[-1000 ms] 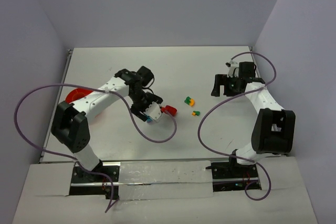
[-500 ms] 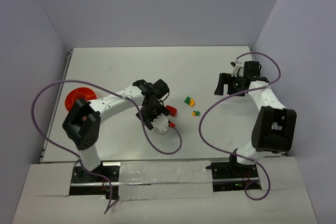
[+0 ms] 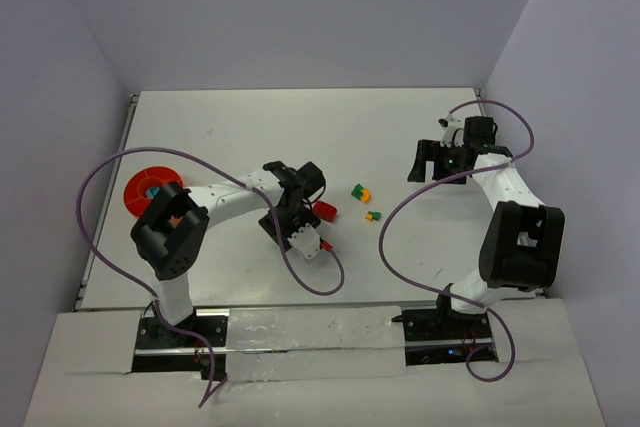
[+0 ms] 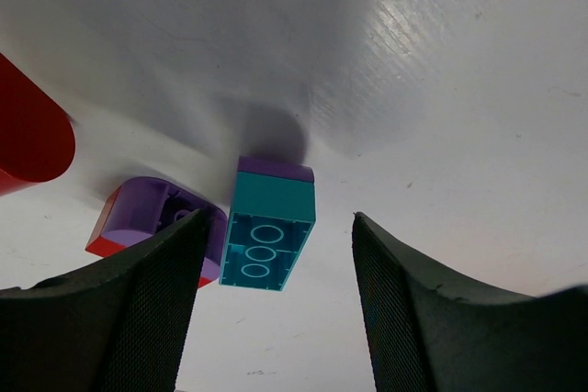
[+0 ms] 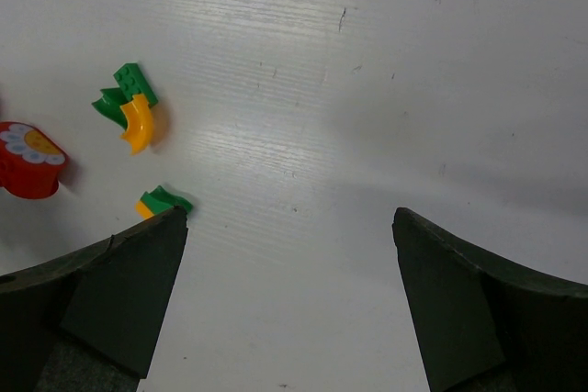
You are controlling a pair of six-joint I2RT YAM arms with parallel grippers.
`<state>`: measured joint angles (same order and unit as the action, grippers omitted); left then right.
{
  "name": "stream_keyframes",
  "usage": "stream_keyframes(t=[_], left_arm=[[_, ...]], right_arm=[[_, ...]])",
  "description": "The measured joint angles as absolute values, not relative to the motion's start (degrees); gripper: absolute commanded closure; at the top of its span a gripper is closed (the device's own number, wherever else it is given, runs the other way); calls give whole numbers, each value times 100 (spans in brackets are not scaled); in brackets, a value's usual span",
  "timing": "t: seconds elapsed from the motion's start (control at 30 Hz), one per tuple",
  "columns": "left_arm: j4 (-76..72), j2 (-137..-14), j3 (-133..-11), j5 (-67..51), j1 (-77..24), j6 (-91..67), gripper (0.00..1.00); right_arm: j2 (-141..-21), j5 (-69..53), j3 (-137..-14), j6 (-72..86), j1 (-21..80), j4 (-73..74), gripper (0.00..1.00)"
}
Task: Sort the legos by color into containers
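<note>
In the last second the left arm has lowered the left hand [image 4: 277, 227] toward the loose bricks, its jaws drawing a little narrower on the way. I read this as the start of the next pick, not a drop. The hand is still fairly wide and holds nothing. A teal brick [image 4: 269, 236] lies squarely between its fingers, touching neither, with a purple brick [image 4: 276, 169] stuck to its far end. Just beside the left finger sits a purple-and-red piece [image 4: 152, 227], close enough to be caught in a careless squeeze. A red brick [image 4: 28, 135] lies farther out on that side. The orange bowl [image 3: 135, 187] is well apart, back behind the hand near its own arm, with a teal piece inside. The right hand [image 5: 289, 227] hangs wide open and empty, with green-and-yellow bricks [image 5: 133, 107] off to its left.
</note>
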<state>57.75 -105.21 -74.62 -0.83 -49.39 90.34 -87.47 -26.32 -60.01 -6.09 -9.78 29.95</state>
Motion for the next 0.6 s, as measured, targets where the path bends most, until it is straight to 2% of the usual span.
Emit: stream_keyframes(t=[0.53, 0.6], left_arm=[[5394, -10573, -7188, 233, -4770, 9224, 38], [5329, -10573, -7129, 281, -4763, 9262, 45]], right_arm=[[-8761, -2637, -6001, -631, -978, 3015, 0], [-8761, -2637, -6001, -631, -978, 3017, 0]])
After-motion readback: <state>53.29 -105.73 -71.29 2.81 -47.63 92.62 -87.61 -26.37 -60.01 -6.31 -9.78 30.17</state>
